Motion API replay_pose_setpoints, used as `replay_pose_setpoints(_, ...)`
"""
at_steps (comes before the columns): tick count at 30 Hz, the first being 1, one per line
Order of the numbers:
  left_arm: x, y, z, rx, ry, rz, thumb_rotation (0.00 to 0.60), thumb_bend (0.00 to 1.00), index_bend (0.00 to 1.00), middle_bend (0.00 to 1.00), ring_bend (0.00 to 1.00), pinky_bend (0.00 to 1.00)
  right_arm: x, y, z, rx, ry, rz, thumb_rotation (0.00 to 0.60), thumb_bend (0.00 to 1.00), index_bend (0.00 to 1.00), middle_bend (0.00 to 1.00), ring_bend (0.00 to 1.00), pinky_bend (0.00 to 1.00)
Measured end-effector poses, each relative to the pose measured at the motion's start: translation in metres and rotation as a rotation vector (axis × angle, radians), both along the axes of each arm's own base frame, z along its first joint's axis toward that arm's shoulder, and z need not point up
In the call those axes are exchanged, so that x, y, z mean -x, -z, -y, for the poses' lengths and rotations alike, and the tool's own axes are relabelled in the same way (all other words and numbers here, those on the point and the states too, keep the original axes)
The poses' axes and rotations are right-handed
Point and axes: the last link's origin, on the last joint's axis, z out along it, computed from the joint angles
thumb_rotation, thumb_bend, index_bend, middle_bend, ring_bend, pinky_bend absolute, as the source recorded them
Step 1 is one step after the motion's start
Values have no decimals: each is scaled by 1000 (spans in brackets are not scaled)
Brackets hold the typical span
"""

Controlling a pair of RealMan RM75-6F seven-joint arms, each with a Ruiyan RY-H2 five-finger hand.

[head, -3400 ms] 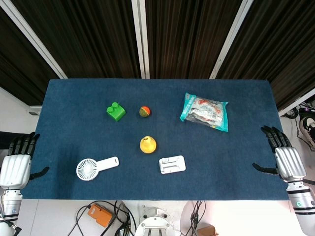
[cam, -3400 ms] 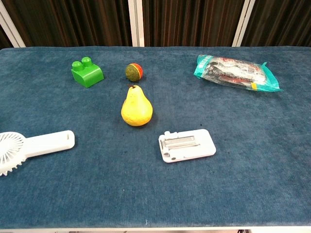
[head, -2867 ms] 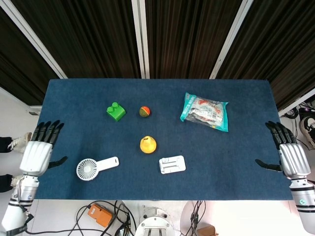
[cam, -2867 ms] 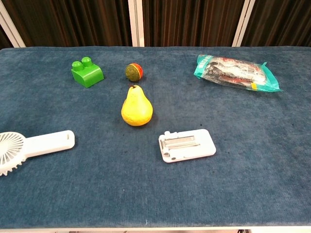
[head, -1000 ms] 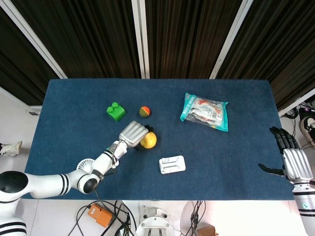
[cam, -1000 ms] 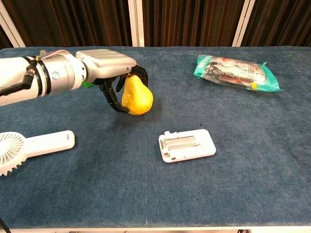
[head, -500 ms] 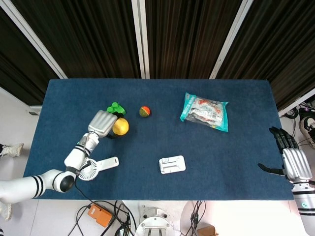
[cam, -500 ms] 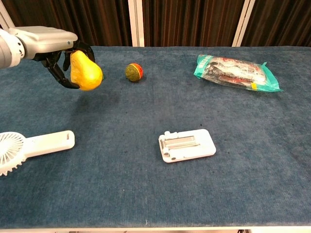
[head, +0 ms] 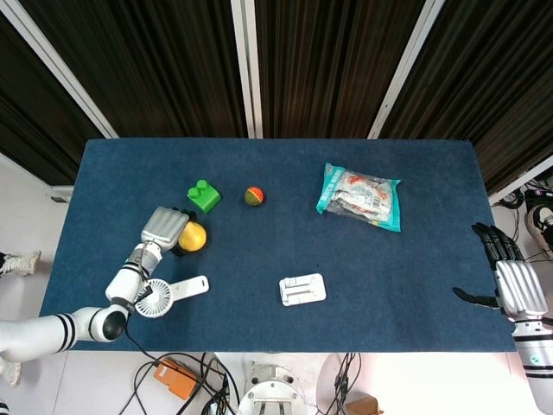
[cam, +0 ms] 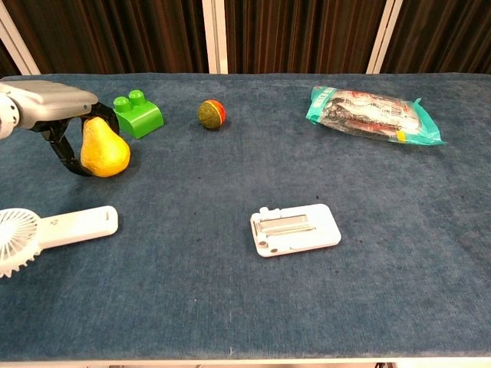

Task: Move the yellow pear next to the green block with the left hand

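The yellow pear (cam: 103, 152) (head: 193, 236) stands upright on the blue cloth, just in front and to the left of the green block (cam: 138, 114) (head: 203, 196), with a small gap between them. My left hand (cam: 54, 107) (head: 164, 228) grips the pear from above and from its left side, dark fingers curled round it. My right hand (head: 511, 284) hangs off the table's right edge, fingers spread and holding nothing; only the head view shows it.
A white hand fan (cam: 46, 231) (head: 164, 295) lies near the front left. A small red-green ball (cam: 212, 113) sits right of the block. A white flat holder (cam: 295, 228) lies front centre, and a teal snack bag (cam: 374, 110) lies back right.
My left hand carried the pear from the table's middle to the left, past the block, and lowered it onto the cloth in front of the block. The right hand stayed put.
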Motion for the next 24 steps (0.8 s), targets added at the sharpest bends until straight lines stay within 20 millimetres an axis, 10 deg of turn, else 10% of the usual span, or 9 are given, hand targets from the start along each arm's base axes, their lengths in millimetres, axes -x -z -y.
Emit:
replay_pose_setpoints(13, 1, -44, 21, -137, 17, 142, 600, 0, 102, 135, 153, 242, 1, -6, -4, 19, 2, -2, 600, 135, 111, 129, 4, 144)
replay_pose_setpoints(24, 84, -127, 83, -483, -138, 183, 600, 0, 103, 95, 38, 82, 3, -9, -2, 26, 6, 4, 600, 135, 112, 129, 4, 144)
